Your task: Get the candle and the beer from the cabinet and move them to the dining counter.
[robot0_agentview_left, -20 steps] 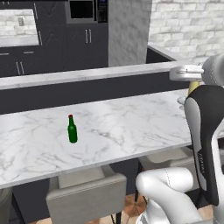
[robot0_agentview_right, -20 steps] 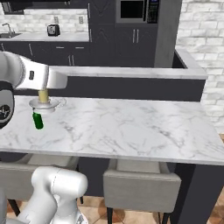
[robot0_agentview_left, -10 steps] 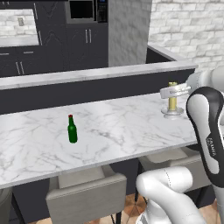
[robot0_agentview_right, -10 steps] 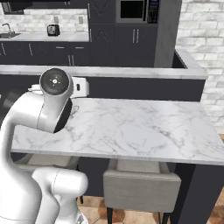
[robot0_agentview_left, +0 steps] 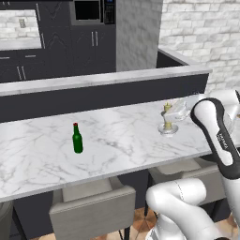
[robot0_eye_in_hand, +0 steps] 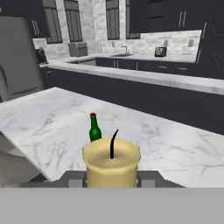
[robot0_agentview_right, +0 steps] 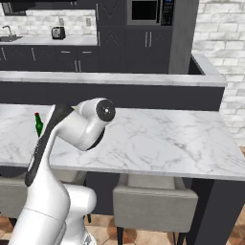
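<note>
Hand view, looking along my gripper: the candle sits dead centre at the bottom of the frame, pale yellow with a dark curved wick, pinched between my two dark finger tips, one at its nine o'clock and one at its three o'clock. At the candle's twelve o'clock, farther off, the beer stands upright on the dining counter, green glass with a red cap.

From the left base view, the candle stands in its clear round holder with the base at, or just above, the marble. The beer is well apart from it, toward nine o'clock. The counter's dark back ledge runs along twelve o'clock.

Both things are out of the cabinet, so I judge this to be the set-down. To do it well, I should keep the candle vertical, make sure the holder rests flat, spread my fingers evenly, then lift straight up so the wick and stick are not knocked.
</note>
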Robot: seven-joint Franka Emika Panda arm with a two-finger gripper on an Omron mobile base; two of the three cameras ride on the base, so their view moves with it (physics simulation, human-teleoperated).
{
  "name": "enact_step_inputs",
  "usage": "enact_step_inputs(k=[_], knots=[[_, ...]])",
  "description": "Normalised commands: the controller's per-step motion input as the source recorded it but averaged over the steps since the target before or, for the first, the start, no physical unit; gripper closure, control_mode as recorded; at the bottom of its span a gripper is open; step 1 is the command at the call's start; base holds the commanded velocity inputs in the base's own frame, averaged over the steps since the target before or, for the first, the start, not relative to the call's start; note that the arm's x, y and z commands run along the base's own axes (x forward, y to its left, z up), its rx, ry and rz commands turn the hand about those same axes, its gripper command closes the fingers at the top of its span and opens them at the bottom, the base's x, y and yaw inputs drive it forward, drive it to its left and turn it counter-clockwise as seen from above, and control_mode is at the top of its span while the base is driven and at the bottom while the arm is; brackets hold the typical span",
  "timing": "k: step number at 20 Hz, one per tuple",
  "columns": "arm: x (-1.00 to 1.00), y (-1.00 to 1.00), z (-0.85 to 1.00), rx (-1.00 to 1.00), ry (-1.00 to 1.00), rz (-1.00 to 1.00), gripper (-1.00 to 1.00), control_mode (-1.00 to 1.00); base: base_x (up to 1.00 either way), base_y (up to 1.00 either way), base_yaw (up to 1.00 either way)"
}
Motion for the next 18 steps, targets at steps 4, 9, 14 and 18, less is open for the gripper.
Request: enact_step_inputs(k=[4, 9, 14, 18], knots=[[0.44, 0.14, -0.31, 0.0, 0.0, 0.1, 1.0, -1.0, 0.0, 0.0, 0.0], [0.54, 0.15, -0.29, 0.0, 0.0, 0.02, 1.0, -1.0, 0.0, 0.0, 0.0], [0.57, 0.08, -0.4, 0.0, 0.0, 0.0, 1.0, -1.0, 0.0, 0.0, 0.0], [0.53, 0.05, -0.43, 0.01, 0.0, 0.01, 1.0, -1.0, 0.0, 0.0, 0.0]])
